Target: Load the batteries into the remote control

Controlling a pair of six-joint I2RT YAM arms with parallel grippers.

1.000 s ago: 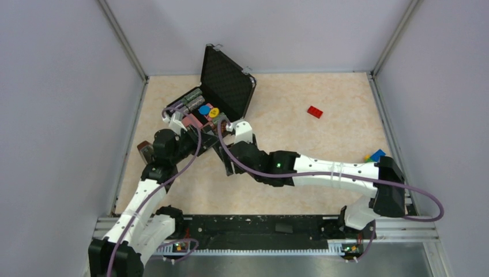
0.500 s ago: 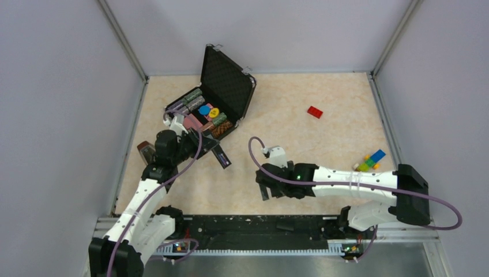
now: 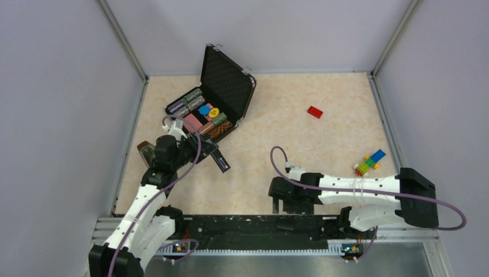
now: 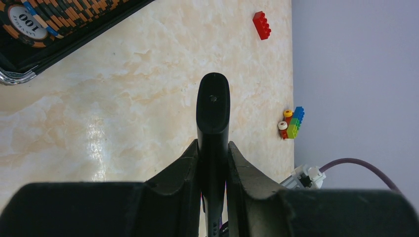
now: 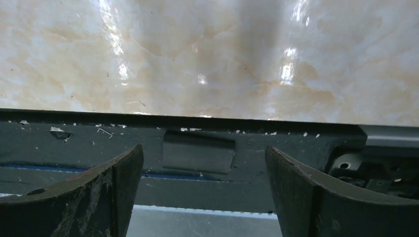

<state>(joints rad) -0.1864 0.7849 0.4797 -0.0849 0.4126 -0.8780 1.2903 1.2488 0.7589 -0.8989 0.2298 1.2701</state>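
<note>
My left gripper [image 3: 209,154] is shut on the remote control [image 3: 219,161], a slim black bar held low over the table left of centre. In the left wrist view the remote control [image 4: 213,108] stands out edge-on past my left gripper [image 4: 213,148], both pads tight on its sides. The batteries cannot be made out on their own in any view. At the table's near edge my right gripper [image 3: 282,203] is open and holds nothing. Between the tips of my right gripper [image 5: 203,149] a small black cover piece [image 5: 197,153] lies on the dark front rail [image 5: 74,143].
An open black foam-lined case [image 3: 228,81] with striped chip stacks [image 3: 193,101] stands at the back left. On the right lie a red brick [image 3: 314,112] and a coloured brick cluster [image 3: 369,161]. A small brown object [image 3: 144,151] lies beside the left arm. The black cover [image 3: 284,227] rests on the front rail [image 3: 230,225].
My right arm has drawn back from beside the remote to the near edge, and its jaws have opened wider. The left gripper keeps its hold on the remote and has barely moved.
</note>
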